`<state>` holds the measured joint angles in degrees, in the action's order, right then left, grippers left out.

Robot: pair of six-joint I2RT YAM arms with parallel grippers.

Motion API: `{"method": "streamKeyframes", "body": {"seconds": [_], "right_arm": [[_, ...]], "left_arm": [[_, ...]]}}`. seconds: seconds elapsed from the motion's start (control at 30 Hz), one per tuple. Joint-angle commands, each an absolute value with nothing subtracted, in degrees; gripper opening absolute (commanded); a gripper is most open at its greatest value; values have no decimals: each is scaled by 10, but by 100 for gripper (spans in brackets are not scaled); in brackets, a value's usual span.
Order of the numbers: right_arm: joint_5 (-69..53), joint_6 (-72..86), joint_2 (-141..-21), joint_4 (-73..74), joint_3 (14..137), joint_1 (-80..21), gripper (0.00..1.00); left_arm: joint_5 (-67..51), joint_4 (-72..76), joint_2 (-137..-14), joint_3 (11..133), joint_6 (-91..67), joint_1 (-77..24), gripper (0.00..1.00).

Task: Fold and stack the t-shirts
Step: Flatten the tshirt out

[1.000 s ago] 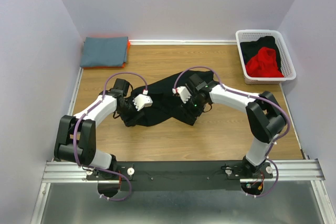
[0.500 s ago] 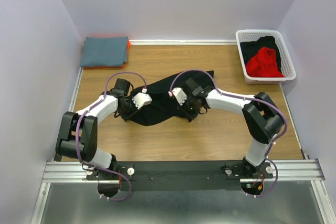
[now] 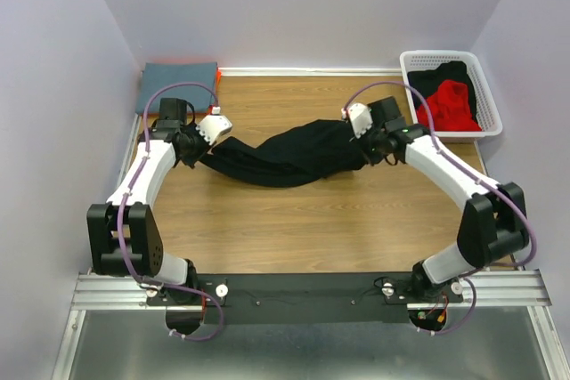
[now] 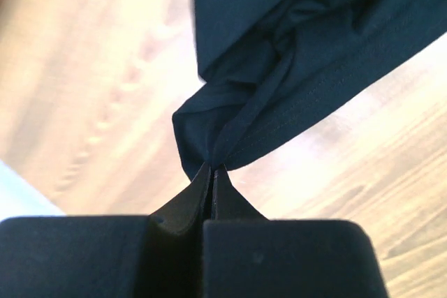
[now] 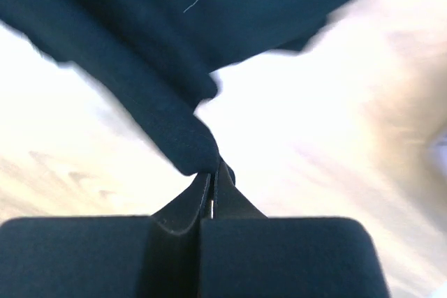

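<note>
Black t-shirt (image 3: 289, 156) stretches as a rumpled band across mid-table, each end pinched tight by the left gripper (image 4: 211, 172) and right gripper (image 5: 212, 172). Farther back, a folded slate-blue shirt (image 3: 178, 86) lies far-left; a red shirt (image 3: 448, 106) fills the basket (image 3: 445, 54).

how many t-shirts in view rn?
5. A black t-shirt is stretched out mid-scene. A slate-blue t-shirt is folded at the far left, with an orange t-shirt edge showing under it. A red t-shirt and a second black t-shirt sit in the white mesh basket. More may be buried there.
</note>
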<state>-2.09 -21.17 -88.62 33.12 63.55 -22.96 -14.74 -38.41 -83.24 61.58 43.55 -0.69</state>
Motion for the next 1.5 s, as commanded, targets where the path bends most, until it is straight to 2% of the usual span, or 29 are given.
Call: {"method": "streamKeyframes", "body": {"seconds": [0.0, 0.2, 0.33, 0.47, 0.53, 0.63, 0.67, 0.77, 0.8, 1.0, 1.17, 1.47], "right_arm": [[-4, -260, -853, 352, 686, -186, 1], [-34, -266, -855, 376, 785, -100, 1], [-47, -265, -857, 395, 828, -84, 1], [-52, -260, -874, 397, 874, -70, 0], [-54, -260, -892, 397, 905, -63, 0], [-57, -255, -946, 397, 1001, -46, 1], [-57, -251, -960, 397, 1029, -38, 1], [-54, -246, -1007, 398, 1150, -32, 0], [-52, -244, -1017, 398, 1176, -30, 0], [-41, -222, -1035, 396, 1323, -29, 1], [-24, -214, -1008, 372, 1363, -28, 1], [32, -203, -882, 287, 1340, -28, 1]], "left_arm": [[-127, -390, -807, 645, 446, 10, 0], [-126, -410, -787, 651, 487, 20, 0], [-124, -420, -759, 594, 552, 21, 0], [-65, -339, -714, 519, 556, 21, 0], [-38, -303, -717, 521, 529, 22, 0], [-11, -242, -744, 581, 481, 34, 0], [-15, -234, -761, 635, 455, 40, 0], [-44, -254, -794, 743, 416, 50, 0], [-50, -270, -814, 815, 395, 51, 0], [-47, -254, -817, 966, 353, 52, 0], [-4, -186, -763, 955, 323, 56, 0], [51, -91, -627, 922, 269, 83, 0]]}}
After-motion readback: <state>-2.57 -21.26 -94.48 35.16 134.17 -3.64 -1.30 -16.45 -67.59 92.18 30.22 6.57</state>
